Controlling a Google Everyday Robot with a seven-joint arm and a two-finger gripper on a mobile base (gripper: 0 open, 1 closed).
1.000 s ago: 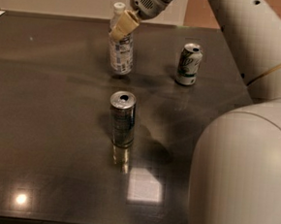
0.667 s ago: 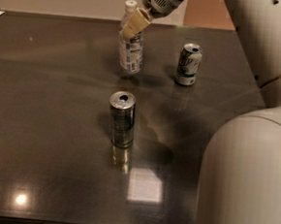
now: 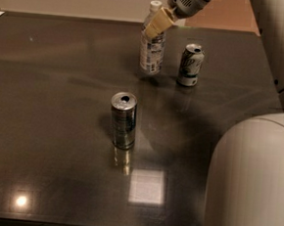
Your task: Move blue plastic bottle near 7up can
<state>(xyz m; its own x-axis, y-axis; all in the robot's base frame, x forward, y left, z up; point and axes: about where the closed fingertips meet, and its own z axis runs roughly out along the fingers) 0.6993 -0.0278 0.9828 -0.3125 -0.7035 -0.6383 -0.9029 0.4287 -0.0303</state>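
Observation:
The blue plastic bottle (image 3: pixel 151 49), clear with a white cap and pale label, is held upright at the far middle of the dark table, its base just above or at the surface. My gripper (image 3: pixel 158 23) reaches in from the upper right and is shut on the bottle's upper part, its tan fingers (image 3: pixel 160 21) across the neck. The 7up can (image 3: pixel 190 65), green and white with a silver top, stands just right of the bottle, a small gap between them.
A taller slim silver-grey can (image 3: pixel 123 120) stands in the middle of the dark table (image 3: pixel 49 103). My white arm and base (image 3: pixel 252 182) fill the right side. A wall runs behind the table's far edge.
My gripper has carried the bottle to the right, from well left of the 7up can to close beside it. The cans have not moved.

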